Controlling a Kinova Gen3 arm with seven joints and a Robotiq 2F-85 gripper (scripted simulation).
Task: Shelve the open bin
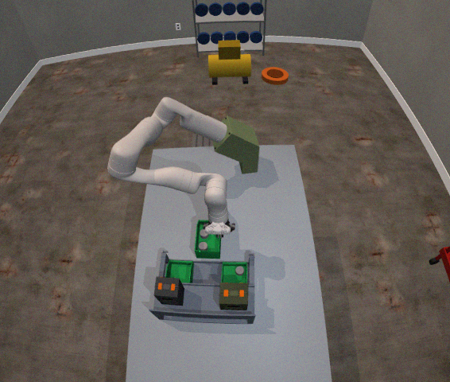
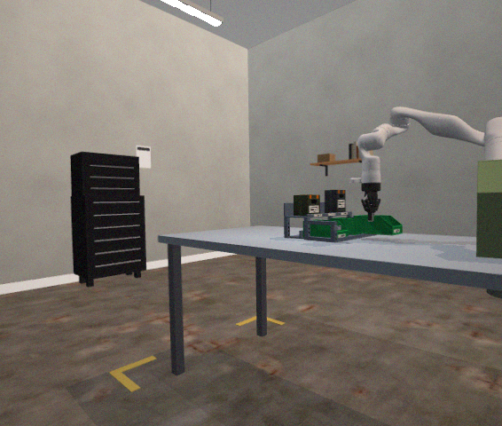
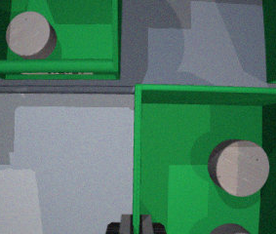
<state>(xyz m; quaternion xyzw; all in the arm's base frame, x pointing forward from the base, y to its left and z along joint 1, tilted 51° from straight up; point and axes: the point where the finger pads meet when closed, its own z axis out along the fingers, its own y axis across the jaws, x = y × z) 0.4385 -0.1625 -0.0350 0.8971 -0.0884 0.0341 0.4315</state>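
Observation:
The open green bin (image 1: 207, 243) is held just above the table with two grey cylinders (image 1: 203, 239) inside, in line with the gap (image 1: 207, 271) in the shelf (image 1: 204, 283). Its end reaches the shelf's front lip (image 3: 59, 89). From the side, the bin (image 2: 361, 226) has its low, labelled front pointing away from the shelf. My gripper (image 1: 219, 228) points straight down at the bin's right rim. In the wrist view the fingers are shut on the bin's thin side wall (image 3: 137, 161). A cylinder (image 3: 238, 167) lies in the bin beside it.
Two green bins (image 1: 179, 269) (image 1: 234, 271) sit in the shelf on either side of the gap, and the one in the wrist view holds a cylinder (image 3: 30, 34). Two dark boxes (image 1: 168, 290) (image 1: 233, 294) stand on the board above. The arm's olive base (image 1: 239, 143) is at the table's far end.

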